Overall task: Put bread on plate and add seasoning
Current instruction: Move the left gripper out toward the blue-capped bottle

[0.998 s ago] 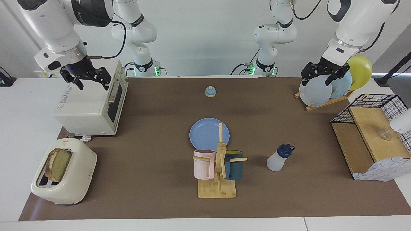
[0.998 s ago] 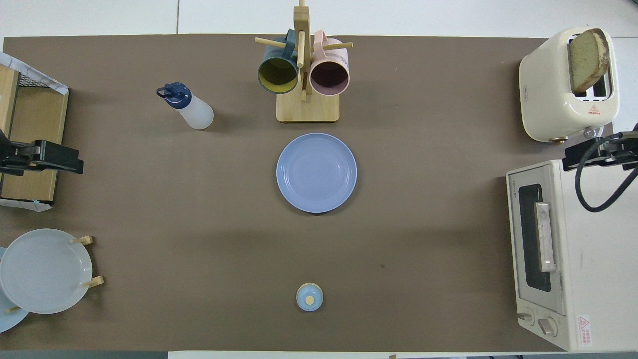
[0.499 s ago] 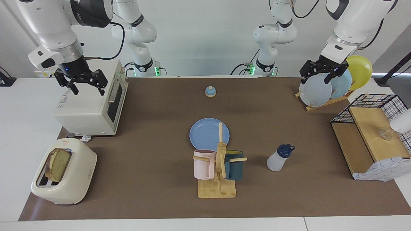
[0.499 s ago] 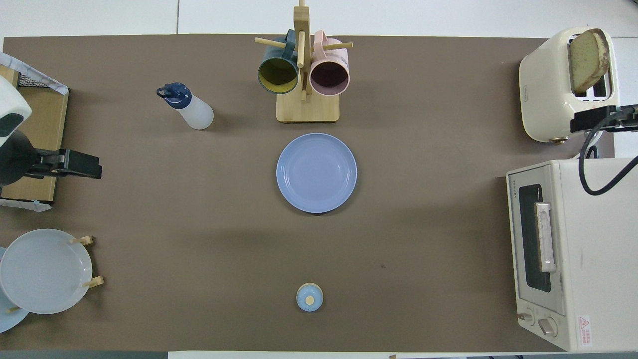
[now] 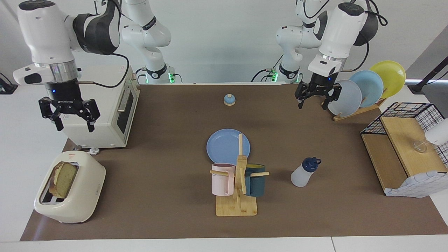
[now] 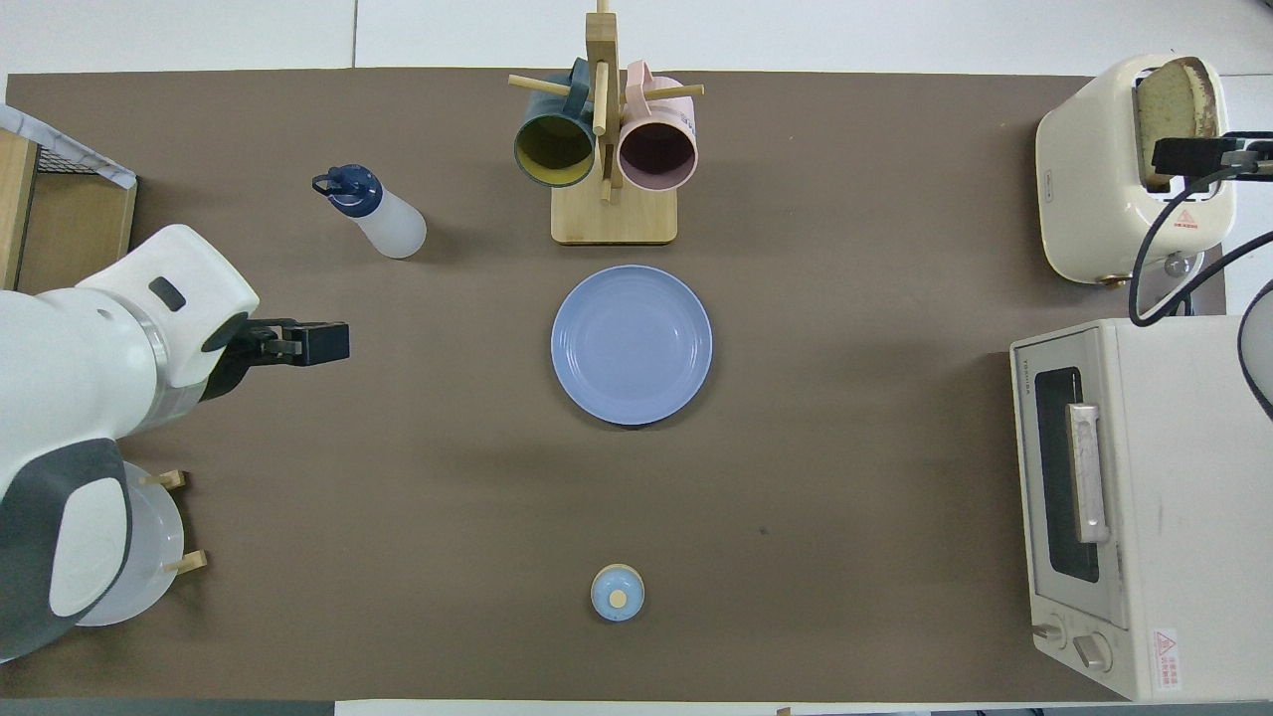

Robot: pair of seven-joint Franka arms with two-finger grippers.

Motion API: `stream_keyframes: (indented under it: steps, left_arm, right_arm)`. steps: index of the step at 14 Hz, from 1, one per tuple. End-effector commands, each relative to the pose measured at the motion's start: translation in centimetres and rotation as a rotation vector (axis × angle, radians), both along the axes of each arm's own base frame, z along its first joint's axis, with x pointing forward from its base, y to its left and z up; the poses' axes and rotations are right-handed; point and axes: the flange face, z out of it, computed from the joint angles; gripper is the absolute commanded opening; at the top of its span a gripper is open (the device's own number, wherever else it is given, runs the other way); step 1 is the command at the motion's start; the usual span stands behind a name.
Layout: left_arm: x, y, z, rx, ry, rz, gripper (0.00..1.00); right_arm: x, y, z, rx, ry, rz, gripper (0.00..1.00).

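The bread (image 5: 64, 179) (image 6: 1169, 99) stands upright in a slot of the cream toaster (image 5: 82, 199) (image 6: 1094, 189) at the right arm's end of the table. The blue plate (image 5: 225, 145) (image 6: 632, 343) lies flat and bare in the middle of the mat. Toward the left arm's end stands the seasoning (image 5: 303, 172) (image 6: 383, 214), a whitish bottle with a navy cap. My right gripper (image 5: 74, 126) (image 6: 1188, 154) hangs open and empty up by the toaster. My left gripper (image 5: 313, 105) (image 6: 318, 343) hangs open and empty over the mat beside the plate rack.
A white toaster oven (image 5: 101, 119) sits nearer to the robots than the toaster. A wooden mug rack (image 5: 238, 182) with two mugs stands just farther out than the plate. A small blue bell (image 5: 229, 99), a plate rack (image 5: 360, 92) and a wire-and-wood shelf (image 5: 402, 150) are also here.
The right gripper came off the toaster oven's top and moved out toward the toaster. The left gripper left the plate rack and swung toward the table's middle. Both stayed open.
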Motion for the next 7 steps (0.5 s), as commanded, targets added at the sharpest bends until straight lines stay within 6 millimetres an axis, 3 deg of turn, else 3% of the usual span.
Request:
stream_keyframes:
  steps: [1,3,7]
  left_arm:
    - [-3.3,-1.4,-3.4,-0.059,-0.11,0.021,1.0]
    - [-3.8,-1.7,-6.5,-0.073,-0.149,0.013,1.0]
    - [-4.1,-1.2,-10.8,-0.102,-0.219,0.023,1.0]
  right_arm:
    - [1.9,-2.0,-2.3,0.005,-0.052,-0.008,1.0]
    - [2.9,-2.3,-3.5,-0.004,-0.084,-0.008,1.0]
    - [4.8,-4.1,-4.5,-0.006,-0.105,-0.031,1.0]
